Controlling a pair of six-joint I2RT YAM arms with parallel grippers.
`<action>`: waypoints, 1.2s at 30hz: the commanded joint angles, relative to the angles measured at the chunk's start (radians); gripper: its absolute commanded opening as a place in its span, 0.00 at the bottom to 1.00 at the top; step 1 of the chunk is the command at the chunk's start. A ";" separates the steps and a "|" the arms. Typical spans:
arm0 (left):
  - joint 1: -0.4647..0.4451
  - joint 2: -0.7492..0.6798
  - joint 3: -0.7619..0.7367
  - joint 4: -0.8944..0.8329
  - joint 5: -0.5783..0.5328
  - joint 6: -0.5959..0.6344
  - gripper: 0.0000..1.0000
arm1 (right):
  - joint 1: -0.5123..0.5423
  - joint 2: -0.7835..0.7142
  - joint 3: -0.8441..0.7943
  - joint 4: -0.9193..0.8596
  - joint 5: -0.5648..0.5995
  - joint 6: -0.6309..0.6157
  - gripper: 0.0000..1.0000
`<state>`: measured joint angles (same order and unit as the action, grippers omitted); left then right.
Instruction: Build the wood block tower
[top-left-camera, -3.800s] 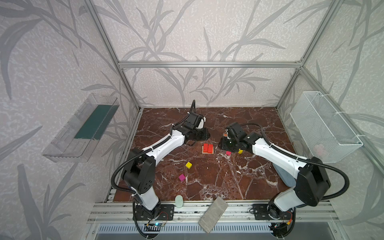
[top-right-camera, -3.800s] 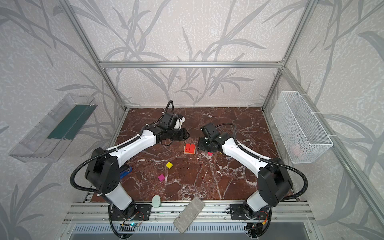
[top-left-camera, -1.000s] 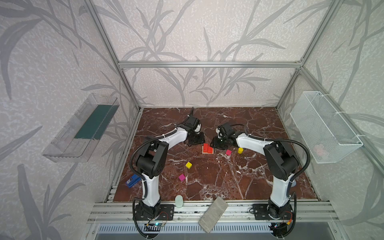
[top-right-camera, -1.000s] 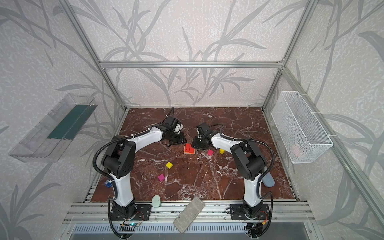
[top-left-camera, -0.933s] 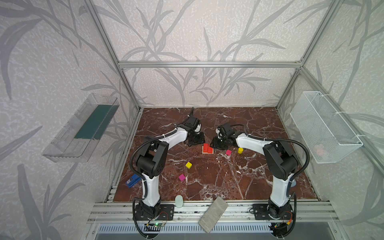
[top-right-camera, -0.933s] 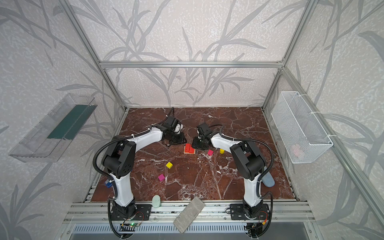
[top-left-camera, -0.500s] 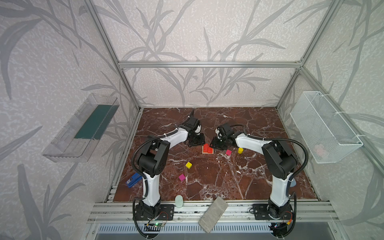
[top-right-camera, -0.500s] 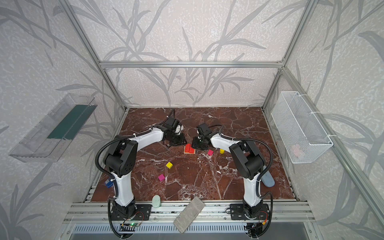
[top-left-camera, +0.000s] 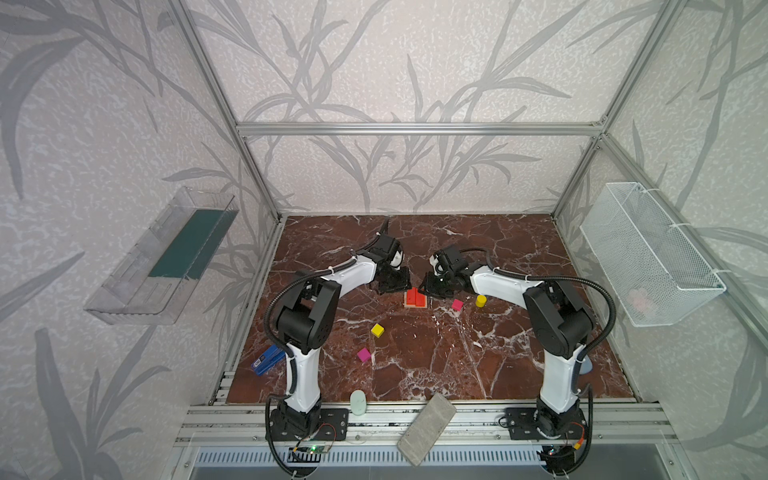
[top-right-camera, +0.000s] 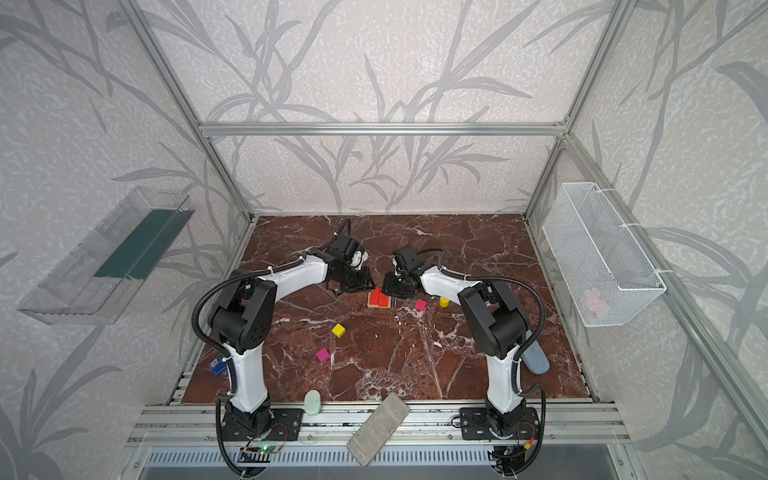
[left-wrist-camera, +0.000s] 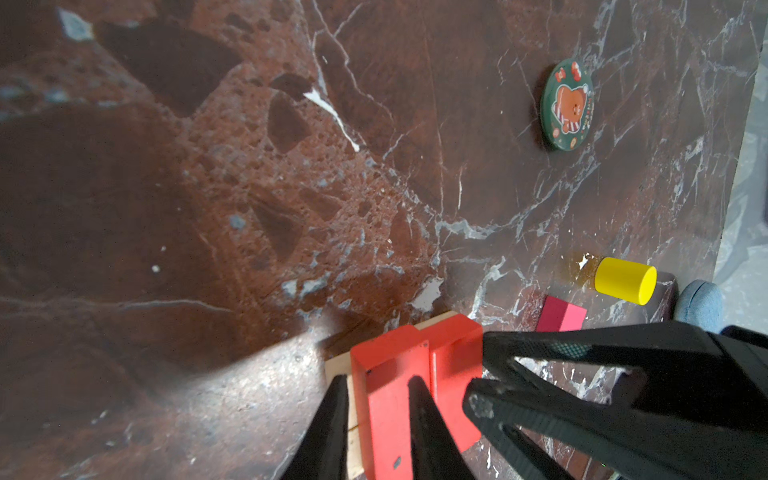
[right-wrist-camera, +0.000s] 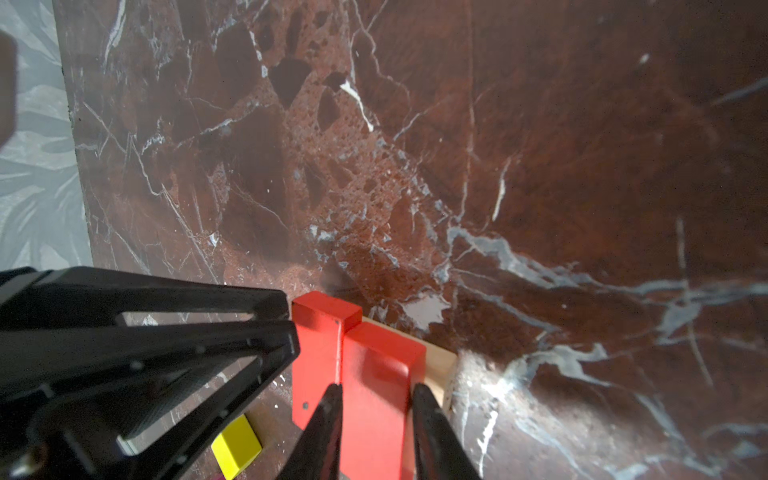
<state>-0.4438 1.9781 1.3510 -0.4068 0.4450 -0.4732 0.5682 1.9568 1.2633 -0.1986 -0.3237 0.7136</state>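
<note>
Two red blocks lie side by side on the tan bars (top-left-camera: 415, 306) at mid-table, the start of the tower. My left gripper (left-wrist-camera: 376, 409) presses against the outer side of the left red block (left-wrist-camera: 388, 390). My right gripper (right-wrist-camera: 376, 409) presses against the right red block (right-wrist-camera: 380, 370) the same way. In both top views the two grippers (top-left-camera: 395, 286) (top-left-camera: 434, 287) meet low over the stack. Loose on the marble are a magenta cube (top-left-camera: 457, 304), the yellow cylinder (top-left-camera: 481, 300), the yellow cube (top-left-camera: 377, 330) and another magenta cube (top-left-camera: 363, 354).
A grey stone brick (top-left-camera: 427, 428) rests across the front rail beside a pale oval object (top-left-camera: 357, 402). The blue stapler (top-left-camera: 268, 359) lies front left. A green badge (left-wrist-camera: 567, 104) lies behind the stack. A wire basket (top-left-camera: 648, 253) hangs on the right wall, a clear tray (top-left-camera: 166, 253) on the left.
Both arms came down onto the stack over the last few seconds. In the last second the right gripper narrowed; the loose blocks stayed put.
</note>
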 joint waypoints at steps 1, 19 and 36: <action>0.002 0.016 0.013 0.008 0.015 -0.004 0.25 | -0.003 0.013 0.019 0.006 -0.011 0.006 0.30; 0.002 -0.060 -0.024 0.021 0.005 -0.016 0.34 | -0.002 -0.096 -0.005 -0.049 0.016 -0.020 0.46; 0.004 -0.279 -0.128 0.042 -0.075 -0.016 0.35 | 0.114 -0.223 -0.186 -0.055 0.124 -0.007 0.00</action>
<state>-0.4438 1.7432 1.2415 -0.3809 0.4000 -0.4900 0.6689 1.7332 1.0901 -0.2520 -0.2283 0.6979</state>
